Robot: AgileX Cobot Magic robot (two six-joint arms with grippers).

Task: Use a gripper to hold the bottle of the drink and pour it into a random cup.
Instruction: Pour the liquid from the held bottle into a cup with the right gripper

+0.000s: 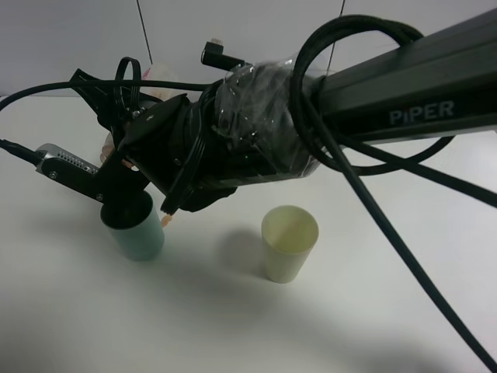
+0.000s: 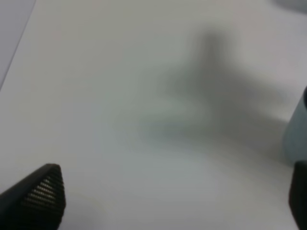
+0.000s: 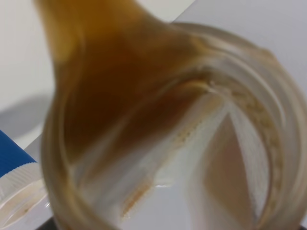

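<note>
Cabled right arm (image 1: pixel 404 85) crosses your high view, nearest the lens. Right hand (image 1: pixel 128 167) clamped tight on the bottle (image 3: pixel 158 124), tipped well off upright; drink (image 3: pixel 110 81) lies brown along one wall. Teal cup (image 1: pixel 136 233) sits on the table (image 1: pixel 233 326) directly beneath that hand, so you judge the pour by mouth over rim; mouth itself hidden from above. Pale cup (image 1: pixel 289 242) stands well apart. Left hand (image 2: pixel 175 184) gapes wide, holding nothing.

A white table (image 1: pixel 233 326) holds two upright cups. A teal cup (image 1: pixel 140 233) stands left, a pale yellow-green cup (image 1: pixel 289 242) to its right.
</note>
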